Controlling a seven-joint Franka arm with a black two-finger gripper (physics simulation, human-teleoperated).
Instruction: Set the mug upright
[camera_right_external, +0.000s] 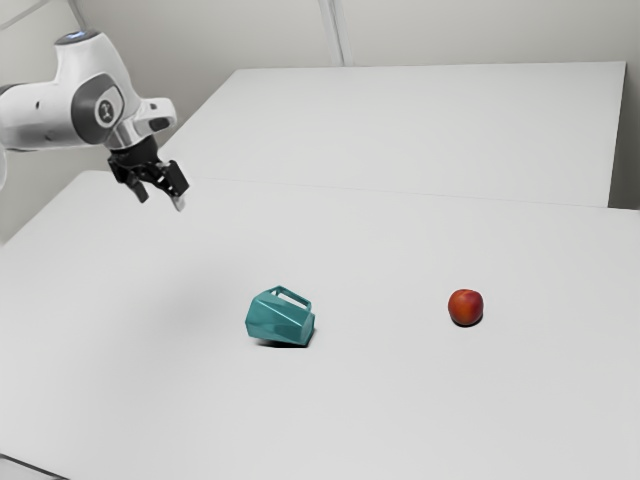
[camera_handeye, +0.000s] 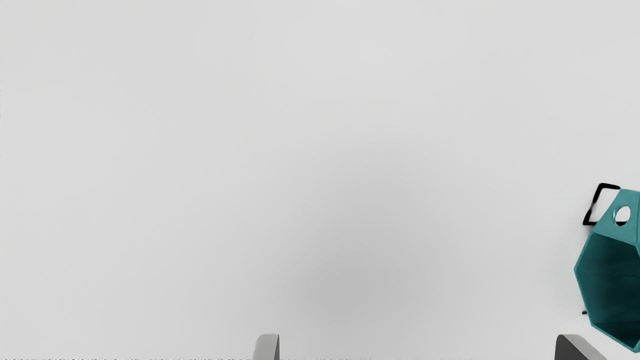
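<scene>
1. Mug (camera_right_external: 279, 320), teal: lying on its side on white table (camera_right_external: 370, 400).
2. Gripper (camera_right_external: 161, 199), black: raised, toward the exterior view's left from mug; fingers spread wide.
3. Fruit (camera_right_external: 465, 307), red-orange: toward the exterior view's right from mug.

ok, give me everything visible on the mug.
Teal faceted mug, glossy, material unclear. It lies on its side on the white table, angular handle raised, dark hollow mouth showing in the wrist view. It sits to the exterior view's left of the round red-orange fruit. The black two-finger gripper is clear of it; only the table touches it.
</scene>
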